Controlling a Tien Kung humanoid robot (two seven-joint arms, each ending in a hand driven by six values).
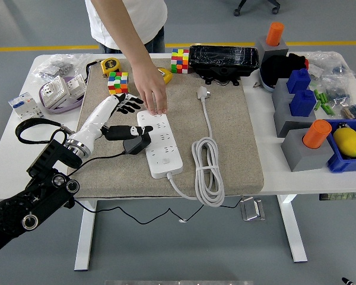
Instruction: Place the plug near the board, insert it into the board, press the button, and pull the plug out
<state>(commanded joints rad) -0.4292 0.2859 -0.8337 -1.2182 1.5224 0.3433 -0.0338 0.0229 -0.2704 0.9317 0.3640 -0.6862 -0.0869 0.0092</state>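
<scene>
While a person's hand [152, 95] steadies the board [159, 143], the left hand [122, 116] hangs open above the plug [135, 144].

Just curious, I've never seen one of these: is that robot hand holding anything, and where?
Nothing, it seems. The left hand is spread open above the mat, and the black plug lies beside the power strip, which a person's hand steadies.

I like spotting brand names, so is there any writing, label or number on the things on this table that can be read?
None can be read.
Tape measure: a dark face label, too blurred.
White boxes: blue print, too small.
Power strip: no legible marking.
Black case: no visible text.
</scene>
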